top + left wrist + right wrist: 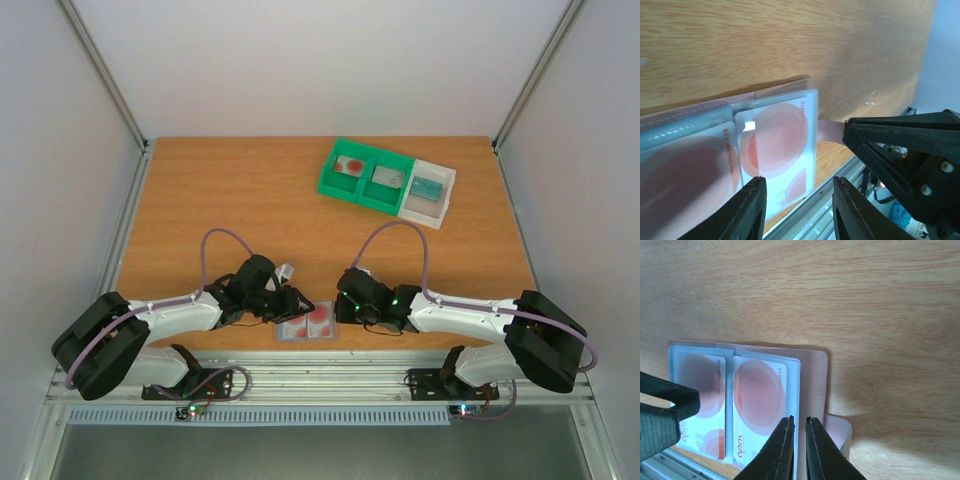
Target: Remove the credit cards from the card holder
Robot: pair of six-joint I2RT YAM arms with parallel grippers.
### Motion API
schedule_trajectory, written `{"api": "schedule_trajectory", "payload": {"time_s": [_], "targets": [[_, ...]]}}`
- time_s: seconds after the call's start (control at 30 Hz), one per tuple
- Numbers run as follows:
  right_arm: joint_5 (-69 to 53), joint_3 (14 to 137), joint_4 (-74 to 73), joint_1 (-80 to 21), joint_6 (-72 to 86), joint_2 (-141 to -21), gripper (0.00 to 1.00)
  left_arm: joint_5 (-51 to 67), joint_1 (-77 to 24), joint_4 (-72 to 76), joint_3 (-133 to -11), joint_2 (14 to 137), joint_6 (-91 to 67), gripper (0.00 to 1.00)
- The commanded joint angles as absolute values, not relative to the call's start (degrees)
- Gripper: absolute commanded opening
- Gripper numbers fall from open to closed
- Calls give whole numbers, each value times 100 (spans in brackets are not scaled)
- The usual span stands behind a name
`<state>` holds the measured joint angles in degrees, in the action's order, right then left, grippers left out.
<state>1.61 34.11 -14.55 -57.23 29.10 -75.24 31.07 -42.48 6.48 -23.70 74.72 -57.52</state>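
The card holder (pixel 307 325) lies open and flat at the table's near edge, between my two grippers. Its cover (pixel 817 385) is pale and its sleeves are clear. Two whitish credit cards with red round blotches sit in the sleeves, one on the left (pixel 702 400) and one on the right (pixel 762 405). My right gripper (pixel 799 421) stands on the holder's right side, jaws nearly together, with the sleeve's right edge in the narrow gap. My left gripper (pixel 800 200) hangs open over the holder's far left part, with nothing gripped. The right gripper's black body (pixel 905 150) shows close beside it.
At the back right stands a green and white compartment tray (pixel 322 180). It holds a red-blotched card (pixel 350 166), a greyish one (pixel 388 177) and a teal one (pixel 428 187). A metal rail (pixel 330 385) runs just in front of the table's near edge.
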Motion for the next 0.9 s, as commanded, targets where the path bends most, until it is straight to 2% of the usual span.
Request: {"api": "schedule_trajectory", "payload": {"time_s": [0.0,0.27,0.87], "targets": [[62,3463,-1198,-5795,2887,-7504,10,2782,-4275,396,-2443,7449,-5502,38],[-337,3757,-1037,-5887,2804,-7883,11,2700,-4276,451,-2413,7693,-5403,38],[-168,3648,-1040,-5889,2917,-8435,9,2545,-4276,334,-2373,7812,-5309,38]]}}
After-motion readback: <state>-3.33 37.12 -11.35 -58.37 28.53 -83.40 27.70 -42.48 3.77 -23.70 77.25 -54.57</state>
